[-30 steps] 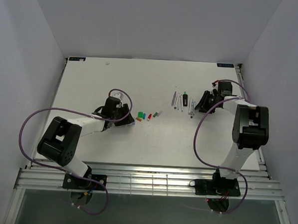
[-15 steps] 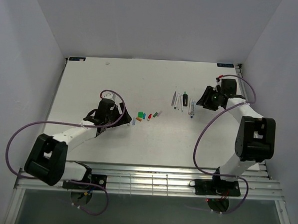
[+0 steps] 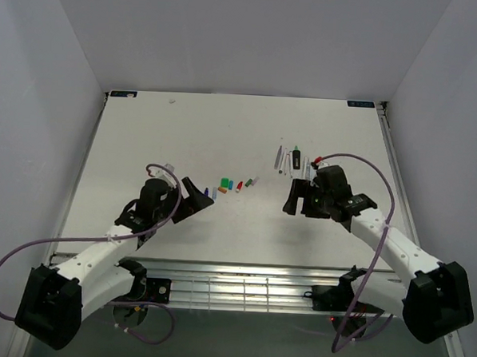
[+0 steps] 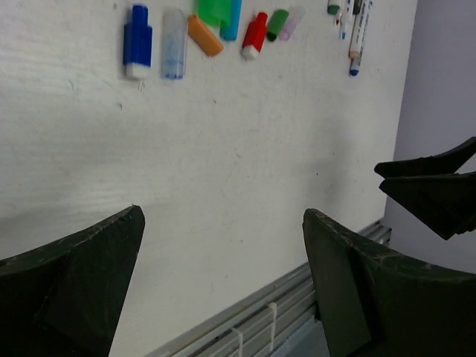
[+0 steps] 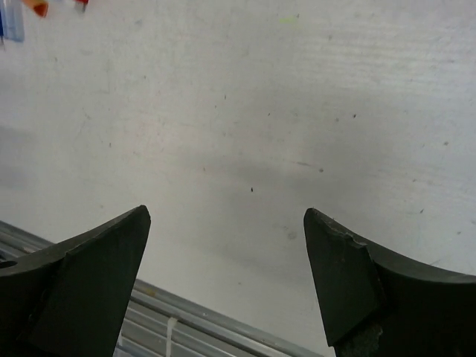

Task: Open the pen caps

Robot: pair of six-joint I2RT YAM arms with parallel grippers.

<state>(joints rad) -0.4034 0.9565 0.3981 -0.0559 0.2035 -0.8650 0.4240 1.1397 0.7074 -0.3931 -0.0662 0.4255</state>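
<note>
Both of your grippers hang over the bare white desk (image 3: 145,134) with fingers spread wide, gripping nothing. Your left gripper (image 4: 223,214) sits just off the caps, on the side of the near-left corner. Your right gripper (image 5: 227,213) hovers right of the desk's middle, just on the near-edge side of the pens.

Eight pen caps (image 3: 232,184) lie loose in one slanting row near the middle of the desk. Your left wrist view shows them best: one dark blue cap (image 4: 137,41) with a white end, one clear bluish cap (image 4: 173,53), one orange cap (image 4: 204,36), one bright green cap (image 4: 213,9), one light blue cap (image 4: 232,18), one red cap (image 4: 254,35) with a white tip, one smaller green cap (image 4: 278,24) and one pale lilac cap (image 4: 291,22).

The pens (image 3: 288,163) lie roughly parallel, to the right of the caps, pointing toward the far edge. Among them is one stubby black marker (image 3: 296,158) with a green end. You can count at least four. The right arm covers part of the group, so the full number cannot be told.
</note>
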